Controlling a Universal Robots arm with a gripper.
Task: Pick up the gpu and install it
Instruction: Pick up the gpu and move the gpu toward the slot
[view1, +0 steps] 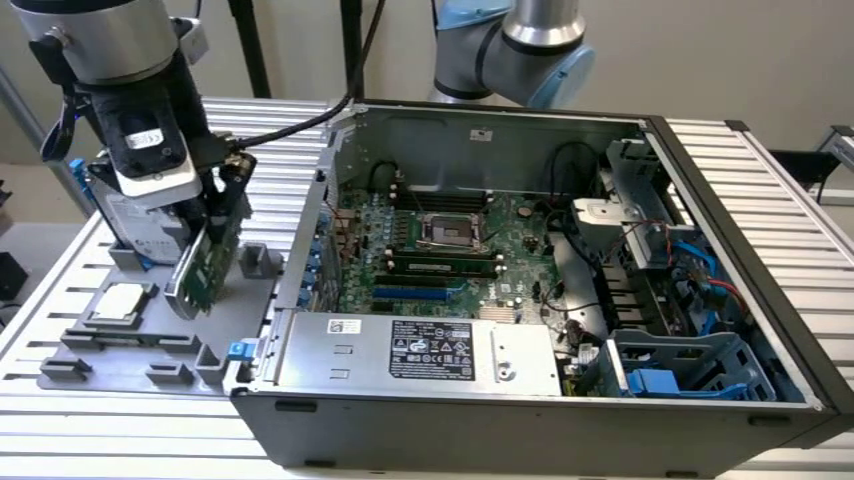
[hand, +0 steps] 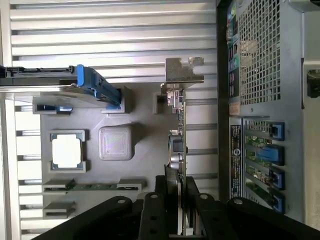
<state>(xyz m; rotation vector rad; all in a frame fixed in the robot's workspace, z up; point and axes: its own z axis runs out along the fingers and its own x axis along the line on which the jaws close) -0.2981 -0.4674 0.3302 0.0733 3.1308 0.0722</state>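
Wrist view | end effector (hand: 176, 196) clamped on gpu (hand: 176, 145) (edge-on) | tray (hand: 145, 160) holds processor (hand: 66, 150), hard drive (hand: 50, 91)

A dull sheen is being given off by the ribbed metal bench (view1: 767, 190); matt grey plastic is being shown by the tray (hand: 145, 150). The gpu (hand: 177, 145) is being seen with a shiny metal bracket (hand: 182, 70).

On the surface (view1: 94, 435), toward the exterior view's right: open computer case (view1: 534, 430). Just beside it, toward the exterior view's left: parts tray (view1: 134, 352). Above the tray: gpu (view1: 207, 265) on edge, nearest the case, between the jaws. On the tray: hard drive (hand: 40, 90) upright at the far end; processor (view1: 123, 298) flat, between hard drive and slotted memory stick (hand: 95, 186), farther from the case.
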